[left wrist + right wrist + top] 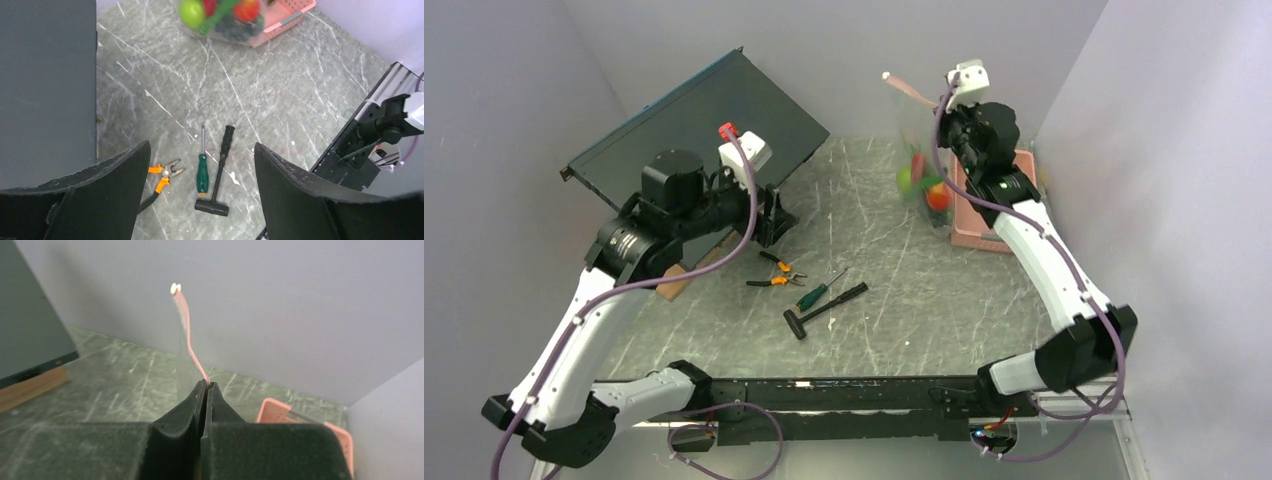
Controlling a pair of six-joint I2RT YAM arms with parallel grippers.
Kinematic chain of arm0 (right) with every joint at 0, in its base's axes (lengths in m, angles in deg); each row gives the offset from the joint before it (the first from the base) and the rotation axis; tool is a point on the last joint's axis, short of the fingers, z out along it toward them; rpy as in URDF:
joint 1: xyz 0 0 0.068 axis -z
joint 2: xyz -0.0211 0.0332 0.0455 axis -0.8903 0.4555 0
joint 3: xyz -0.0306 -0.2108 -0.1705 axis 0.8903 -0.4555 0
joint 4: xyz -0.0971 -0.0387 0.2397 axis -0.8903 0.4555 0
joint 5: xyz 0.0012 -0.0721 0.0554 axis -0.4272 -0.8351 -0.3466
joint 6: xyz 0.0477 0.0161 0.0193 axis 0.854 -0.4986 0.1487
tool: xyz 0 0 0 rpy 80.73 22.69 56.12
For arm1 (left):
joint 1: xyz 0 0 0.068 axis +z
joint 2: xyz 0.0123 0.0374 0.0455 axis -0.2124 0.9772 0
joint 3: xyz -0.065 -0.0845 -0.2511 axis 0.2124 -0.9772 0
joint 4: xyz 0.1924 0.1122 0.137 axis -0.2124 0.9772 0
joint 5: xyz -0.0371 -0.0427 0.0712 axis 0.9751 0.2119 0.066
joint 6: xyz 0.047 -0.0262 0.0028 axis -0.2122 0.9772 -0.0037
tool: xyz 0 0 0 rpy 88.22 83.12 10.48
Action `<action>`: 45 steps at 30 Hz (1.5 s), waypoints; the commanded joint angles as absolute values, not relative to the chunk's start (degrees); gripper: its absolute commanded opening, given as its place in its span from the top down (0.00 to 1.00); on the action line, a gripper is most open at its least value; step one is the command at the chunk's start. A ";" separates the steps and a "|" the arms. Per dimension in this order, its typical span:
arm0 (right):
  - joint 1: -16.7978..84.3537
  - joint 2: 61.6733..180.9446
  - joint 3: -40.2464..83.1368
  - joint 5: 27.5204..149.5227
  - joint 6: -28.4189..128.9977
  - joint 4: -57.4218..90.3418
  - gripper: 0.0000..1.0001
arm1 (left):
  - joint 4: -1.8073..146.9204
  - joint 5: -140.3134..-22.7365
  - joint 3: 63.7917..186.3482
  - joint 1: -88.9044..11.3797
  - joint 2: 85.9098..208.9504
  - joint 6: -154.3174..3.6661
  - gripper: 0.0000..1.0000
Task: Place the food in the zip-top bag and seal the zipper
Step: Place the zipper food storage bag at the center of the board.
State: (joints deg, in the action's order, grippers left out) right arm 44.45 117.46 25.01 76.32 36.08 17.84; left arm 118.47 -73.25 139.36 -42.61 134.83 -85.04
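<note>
Pink zipper (189, 342): pinched in my right gripper (206, 386); left gripper (201, 150) spread, idle. I'd slide slowly along it, pressure firm and level.

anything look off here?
Only the zipper: the right gripper pinches it, and the rest of the strip curls up free above the bag. The food is inside; nothing spilled.

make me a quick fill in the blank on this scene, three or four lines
The ___ gripper is shut on the pale pink zipper strip of the clear crinkly plastic bag.
The left gripper is ___, holding nothing.
The ___-handled screwdriver lies between the orange-handled pliers and the black hammer.
Missing: right; open; green.
</note>
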 commanded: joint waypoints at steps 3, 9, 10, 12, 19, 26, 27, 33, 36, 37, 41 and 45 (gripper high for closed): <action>41.80 125.56 27.71 75.58 26.04 10.83 1.00 | 115.87 -70.37 134.50 -42.50 127.98 -79.70 0.21; 33.29 125.78 15.70 76.42 29.26 6.91 1.00 | 116.78 -70.60 130.51 -42.48 123.42 -78.47 0.21; 32.13 125.94 14.08 76.40 30.26 6.43 1.00 | 117.31 -70.74 130.57 -42.50 123.25 -78.36 0.21; 29.89 126.23 11.36 75.70 32.06 6.45 1.00 | 118.00 -70.83 130.47 -42.44 122.85 -78.02 0.22; 26.29 123.21 0.81 77.38 38.37 5.22 1.00 | 118.04 -71.21 129.91 -42.50 121.39 -77.24 0.22; 25.67 121.99 -4.50 82.65 43.11 5.65 1.00 | 116.61 -70.51 128.65 -42.50 121.40 -76.05 0.22; 25.56 122.11 -4.95 82.83 43.34 5.90 1.00 | 116.53 -70.39 128.58 -42.48 121.42 -75.85 0.22; 25.43 122.08 -5.54 85.54 45.20 8.24 1.00 | 117.30 -71.17 128.99 -42.50 120.47 -75.89 0.21; 25.26 121.27 -5.61 86.82 45.54 9.63 0.89 | 117.46 -72.24 129.17 -42.49 119.57 -75.99 0.21; 25.16 120.87 -5.54 86.97 45.58 10.31 0.82 | 117.48 -72.66 129.32 -42.50 119.31 -75.91 0.21; 24.51 117.93 -4.20 86.51 46.24 14.15 0.64 | 117.21 -75.46 129.45 -42.50 118.05 -75.20 0.19; 24.41 112.21 -0.55 84.92 47.34 23.00 0.43 | 117.11 -81.03 129.70 -42.50 115.76 -73.81 0.16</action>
